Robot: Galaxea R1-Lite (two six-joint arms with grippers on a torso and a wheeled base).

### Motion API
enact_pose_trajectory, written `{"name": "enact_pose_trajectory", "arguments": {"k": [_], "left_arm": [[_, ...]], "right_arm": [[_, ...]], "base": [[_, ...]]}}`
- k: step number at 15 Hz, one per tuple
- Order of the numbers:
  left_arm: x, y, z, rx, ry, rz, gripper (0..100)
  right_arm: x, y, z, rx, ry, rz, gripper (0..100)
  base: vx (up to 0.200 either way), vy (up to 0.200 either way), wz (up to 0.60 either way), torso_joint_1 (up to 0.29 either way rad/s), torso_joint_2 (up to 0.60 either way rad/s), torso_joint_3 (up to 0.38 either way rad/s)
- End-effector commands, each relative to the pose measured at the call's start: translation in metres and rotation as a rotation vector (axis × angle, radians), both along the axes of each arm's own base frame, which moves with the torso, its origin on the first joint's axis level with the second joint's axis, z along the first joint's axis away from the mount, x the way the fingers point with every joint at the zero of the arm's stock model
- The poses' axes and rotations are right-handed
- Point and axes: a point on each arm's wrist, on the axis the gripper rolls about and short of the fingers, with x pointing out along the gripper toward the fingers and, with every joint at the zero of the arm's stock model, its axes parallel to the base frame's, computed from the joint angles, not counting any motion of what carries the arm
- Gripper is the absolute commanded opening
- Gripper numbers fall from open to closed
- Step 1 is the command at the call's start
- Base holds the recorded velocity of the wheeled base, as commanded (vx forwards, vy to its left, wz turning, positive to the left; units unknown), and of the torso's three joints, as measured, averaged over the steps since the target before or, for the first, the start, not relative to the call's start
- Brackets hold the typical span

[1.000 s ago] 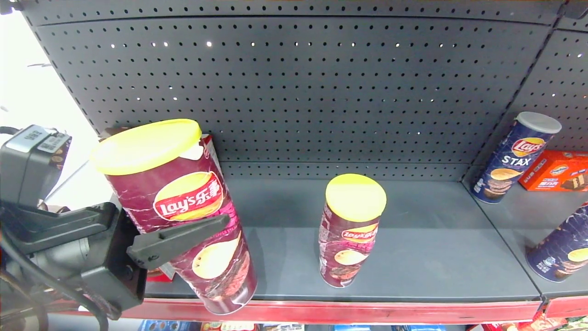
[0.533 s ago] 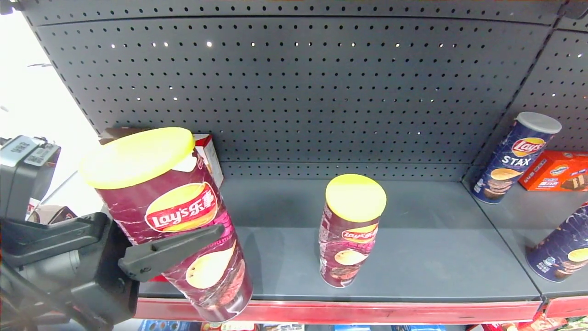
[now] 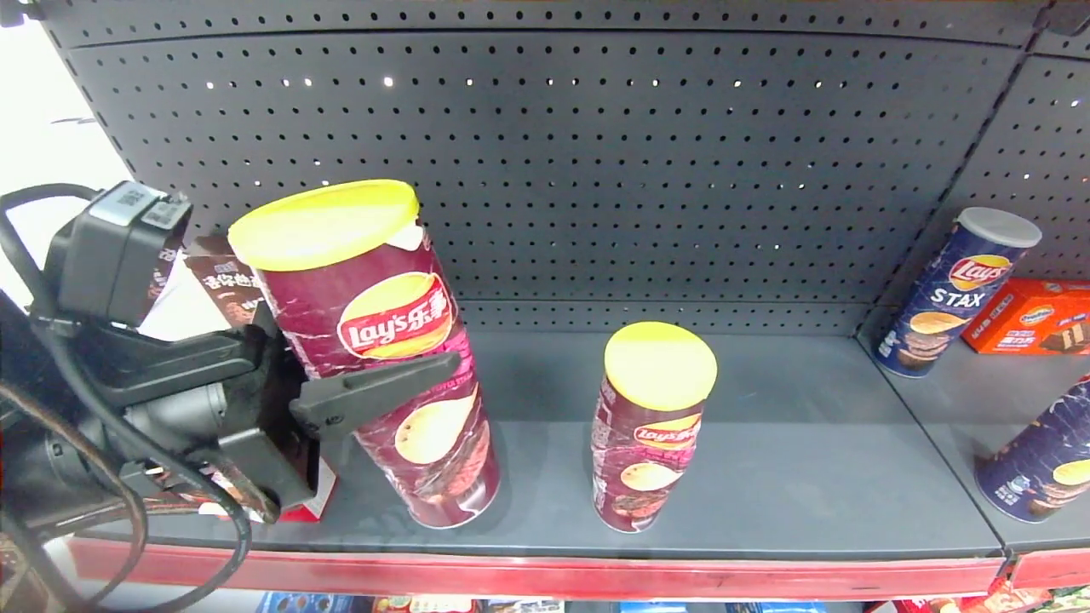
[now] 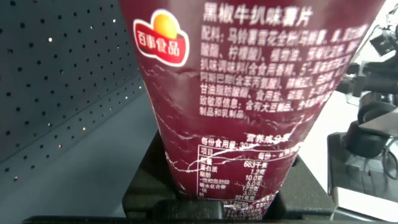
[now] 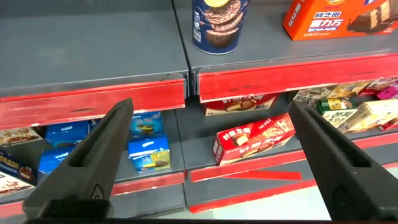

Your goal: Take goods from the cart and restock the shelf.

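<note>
One shelf [image 3: 766, 477]: how stocked, inspector?
Inspector: Upright can [image 3: 651, 426] stands mid-shelf. Tilted can [image 3: 366, 281] sits near the left end, clamped in the left gripper [image 3: 409, 379], release outstanding. Right gripper [image 5: 211, 106] gapes wide, empty

The far finger of my left gripper [image 3: 368, 362] sits hidden behind the maroon cardboard crisp tube with a yellow plastic lid [image 3: 375, 340] that it clamps; I cannot tell whether the tube's base touches the dark grey metal shelf board [image 3: 783, 460]. Tube and gripper cover most of the brown and red cardboard box [image 3: 223, 285] behind them. At the head view's right edge the dark blue crisp tube [image 3: 1043, 464] and the orange cardboard box [image 3: 1035, 315] are cut off. In my left wrist view the maroon tube's lid and base fall outside the picture.
</note>
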Motion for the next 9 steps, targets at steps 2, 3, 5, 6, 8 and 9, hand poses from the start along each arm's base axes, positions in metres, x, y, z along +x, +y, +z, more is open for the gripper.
{"name": "enact_pose_trajectory", "arguments": {"k": [2, 3, 5, 6, 8, 9], "left_arm": [[0.029, -0.01, -0.006, 0.014, 0.031, 0.004, 0], [0.031, -0.011, -0.005, 0.012, 0.025, 0.004, 0], [0.036, -0.015, 0.0, 0.034, -0.051, 0.002, 0], [0.039, -0.015, -0.004, 0.053, -0.052, 0.012, 0], [0.045, -0.015, -0.011, 0.079, 0.013, 0.066, 0], [0.048, -0.014, -0.01, 0.077, 0.019, 0.126, 0]], "right_arm": [[0.0, 0.0, 0.0, 0.001, 0.006, 0.0, 100], [0.0, 0.0, 0.0, 0.001, 0.006, 0.0, 100], [0.0, 0.0, 0.0, 0.001, 0.006, 0.002, 100], [0.0, 0.0, 0.0, 0.001, 0.006, 0.002, 100], [0.0, 0.0, 0.0, 0.001, 0.006, 0.0, 100], [0.0, 0.0, 0.0, 0.001, 0.006, 0.0, 100]], "base": [[0.0, 0.0, 0.0, 0.0, 0.0, 0.0], [0.0, 0.0, 0.0, 0.0, 0.0, 0.0], [0.0, 0.0, 0.0, 0.0, 0.0, 0.0], [0.0, 0.0, 0.0, 0.0, 0.0, 0.0], [0.0, 0.0, 0.0, 0.0, 0.0, 0.0], [0.0, 0.0, 0.0, 0.0, 0.0, 0.0]]}}
